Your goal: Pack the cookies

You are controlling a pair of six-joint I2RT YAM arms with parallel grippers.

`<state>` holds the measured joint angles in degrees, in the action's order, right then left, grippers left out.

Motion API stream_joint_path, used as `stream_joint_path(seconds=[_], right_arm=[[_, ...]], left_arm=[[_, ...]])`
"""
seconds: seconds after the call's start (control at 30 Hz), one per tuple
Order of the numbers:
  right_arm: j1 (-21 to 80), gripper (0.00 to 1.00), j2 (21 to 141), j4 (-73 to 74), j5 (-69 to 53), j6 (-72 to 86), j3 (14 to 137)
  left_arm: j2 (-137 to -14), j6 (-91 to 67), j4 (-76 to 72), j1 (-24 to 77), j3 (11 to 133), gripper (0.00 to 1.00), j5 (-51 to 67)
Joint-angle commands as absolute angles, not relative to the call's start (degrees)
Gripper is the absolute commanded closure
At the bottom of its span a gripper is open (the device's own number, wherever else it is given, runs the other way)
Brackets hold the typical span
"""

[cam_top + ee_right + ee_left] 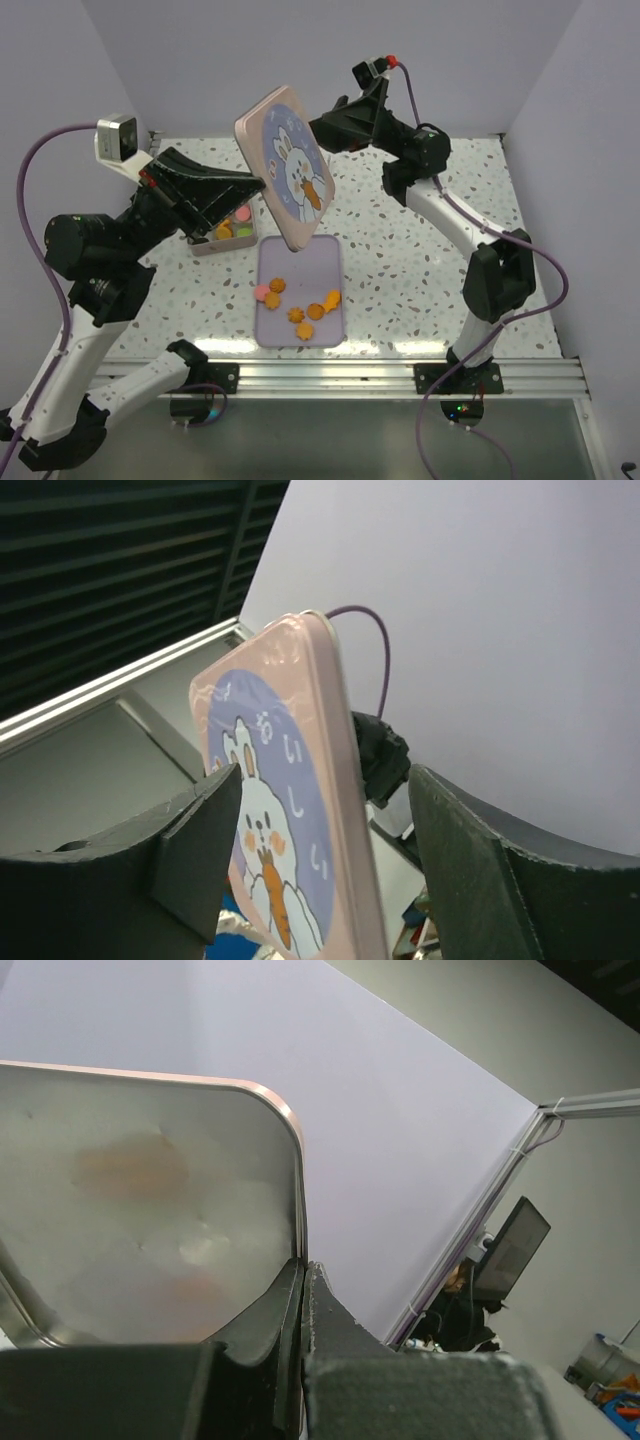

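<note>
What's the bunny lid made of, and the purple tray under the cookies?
The bunny lid looks like tin: bare silvery inside with blurry reflections, glossy pink print outside. The tray is probably plastic or silicone: matte lavender, rounded corners.

The top view was bright and evenly lit from above. Shadows on the table (pixel 400 260) were soft and faint, and the cookies (pixel 316 311) looked small but sharp. In the left wrist view the lid's (pixel 150 1210) metal inside bore hazy orange reflections, and the bottom foreground was blurred. The right wrist view was dark at upper left, with its lower corners out of focus.
</note>
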<state>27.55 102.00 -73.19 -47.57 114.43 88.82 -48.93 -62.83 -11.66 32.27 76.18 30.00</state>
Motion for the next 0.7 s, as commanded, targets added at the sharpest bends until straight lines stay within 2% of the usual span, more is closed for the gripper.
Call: stream_joint_path(seconds=[0.0,0.2,0.43,0.47,0.5,0.57,0.6,0.67], right_arm=[[28.91,0.30,99.32,-92.64,-48.77,136.94,91.41],[30.58,0.49,96.42,-92.64,-49.13,136.93,90.00],[31.55,0.84,93.87,-92.64,-48.69,136.32,87.80],[31.47,0.94,93.78,-92.64,-48.78,136.32,87.54],[31.55,0.99,93.43,-92.55,-48.69,136.32,87.28],[31.46,1.00,93.34,-92.55,-48.08,136.41,86.75],[31.46,1.00,93.43,-92.55,-47.82,136.41,86.57],[31.46,1.00,93.69,-92.46,-47.11,136.58,86.48]], left_arm=[[-48.87,-63.72,-17.58,32.17,76.03,1.00,29.00],[-48.78,-63.46,-17.23,32.17,76.11,1.00,28.04],[-50.45,-61.35,-12.93,32.17,78.66,1.00,26.11],[-50.62,-60.39,-9.44,32.17,79.36,1.00,25.32],[-50.97,-59.77,-7.23,32.08,80.58,0.96,22.96],[-51.06,-58.63,-1.27,32.17,81.38,0.86,20.49],[-50.63,-58.36,-0.10,32.08,81.47,0.68,18.48],[-50.36,-57.57,6.66,32.08,81.65,0.51,16.01]])
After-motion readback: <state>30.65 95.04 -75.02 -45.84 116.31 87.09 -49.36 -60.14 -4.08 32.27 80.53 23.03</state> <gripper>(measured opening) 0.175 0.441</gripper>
